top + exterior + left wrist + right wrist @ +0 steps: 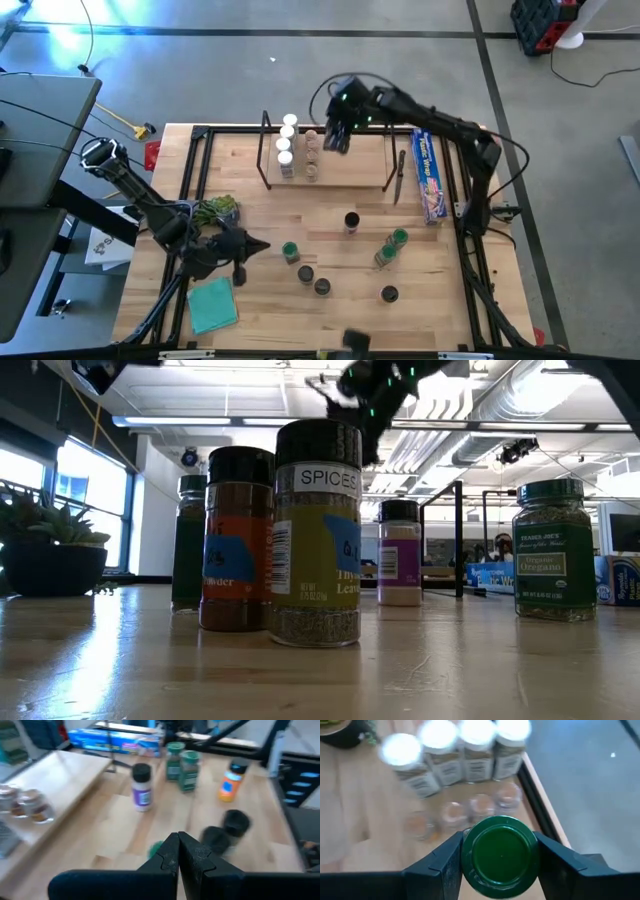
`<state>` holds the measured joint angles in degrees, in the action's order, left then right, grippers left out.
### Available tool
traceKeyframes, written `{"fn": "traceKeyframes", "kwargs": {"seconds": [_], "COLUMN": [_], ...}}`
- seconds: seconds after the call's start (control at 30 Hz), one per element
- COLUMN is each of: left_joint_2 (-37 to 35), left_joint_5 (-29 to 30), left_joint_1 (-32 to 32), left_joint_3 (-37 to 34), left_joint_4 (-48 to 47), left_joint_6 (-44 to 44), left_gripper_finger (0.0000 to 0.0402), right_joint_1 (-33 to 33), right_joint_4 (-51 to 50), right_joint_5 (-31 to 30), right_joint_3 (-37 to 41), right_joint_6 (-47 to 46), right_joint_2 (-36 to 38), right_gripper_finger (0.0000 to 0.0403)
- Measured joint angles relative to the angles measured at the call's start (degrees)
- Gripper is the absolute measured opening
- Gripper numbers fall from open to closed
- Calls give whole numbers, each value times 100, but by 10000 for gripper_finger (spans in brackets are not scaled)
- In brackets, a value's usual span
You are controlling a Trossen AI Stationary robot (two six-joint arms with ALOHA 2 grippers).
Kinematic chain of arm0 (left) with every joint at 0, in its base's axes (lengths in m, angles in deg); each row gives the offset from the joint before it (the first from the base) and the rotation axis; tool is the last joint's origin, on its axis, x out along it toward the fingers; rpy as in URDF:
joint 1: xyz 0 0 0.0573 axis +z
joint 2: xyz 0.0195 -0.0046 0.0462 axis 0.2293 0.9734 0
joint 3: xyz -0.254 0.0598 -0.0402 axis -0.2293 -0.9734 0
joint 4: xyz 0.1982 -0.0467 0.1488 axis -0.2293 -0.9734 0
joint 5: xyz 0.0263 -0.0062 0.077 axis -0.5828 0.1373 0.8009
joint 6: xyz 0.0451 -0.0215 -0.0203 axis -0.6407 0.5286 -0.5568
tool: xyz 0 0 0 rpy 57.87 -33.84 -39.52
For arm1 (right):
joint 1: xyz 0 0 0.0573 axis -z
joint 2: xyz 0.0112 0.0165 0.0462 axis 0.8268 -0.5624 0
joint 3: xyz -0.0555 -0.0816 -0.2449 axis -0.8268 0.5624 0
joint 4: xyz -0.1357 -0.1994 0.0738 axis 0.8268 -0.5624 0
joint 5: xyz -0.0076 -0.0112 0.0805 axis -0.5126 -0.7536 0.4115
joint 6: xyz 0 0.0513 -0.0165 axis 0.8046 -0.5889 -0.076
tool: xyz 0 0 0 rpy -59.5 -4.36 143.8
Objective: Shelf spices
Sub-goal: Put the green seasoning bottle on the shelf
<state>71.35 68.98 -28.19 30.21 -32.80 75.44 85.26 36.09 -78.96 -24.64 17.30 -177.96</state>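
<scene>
- High view: the right arm is reaching across the far edge of the table (330, 225), its right gripper (337, 135) hovering over the shelf (345, 172) beside the rows of white-lidded jars (287, 145) and tan-lidded jars (312, 150). The left arm is raised near the table's left edge, with the left gripper (262, 246) pointing toward a green-lidded jar (290, 251). A blue box (430, 175) is lying along the right edge, a teal cloth (213, 303) near the front left corner, a plant (215, 210) beside the left arm.
- Low view: black-lidded spice jars (316, 530) are standing on the wooden table, with a green-lidded oregano jar (554, 548) off to one side; a bright room with ceiling ducts is showing behind.
- Left wrist view: the left gripper's fingers (192, 857) are pressing together, holding nothing, above loose jars on the table.
- Right wrist view: the right gripper's fingers (442, 862) are clamping a green-lidded jar (500, 855) from both sides, above the shelf's far edge, where white-lidded and clear-topped jars are standing in rows.
</scene>
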Motion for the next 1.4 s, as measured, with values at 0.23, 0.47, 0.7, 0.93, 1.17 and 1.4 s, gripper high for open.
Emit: {"fn": "traceKeyframes", "kwargs": {"seconds": [0.23,0.47,0.7,0.93,1.17,1.4], "left_joint_2": [-382,-743,-706,-709,-712,-709], "left_joint_5": [-758,-1149,-1164,-1173,-1129,-1120], "left_joint_1": [1378,2678,3007,3019,3019,3017], "left_joint_3": [0,0,0,0,0,0], "left_joint_4": [-382,-398,-404,-340,-221,-225], "left_joint_6": [-783,-1743,-1808,-1812,-1915,-1913], "left_gripper_finger": [0,0,0,0,0,0], "right_joint_1": [712,810,847,847,847,847], "right_joint_4": [525,528,421,386,395,418], "right_joint_5": [700,755,772,776,729,726], "right_joint_3": [-32,-138,-142,-148,-146,-144], "right_joint_6": [275,511,677,735,824,841], "right_joint_2": [-400,-706,-866,-952,-982,-982], "right_gripper_finger": [191,191,191,191,191,214]}}
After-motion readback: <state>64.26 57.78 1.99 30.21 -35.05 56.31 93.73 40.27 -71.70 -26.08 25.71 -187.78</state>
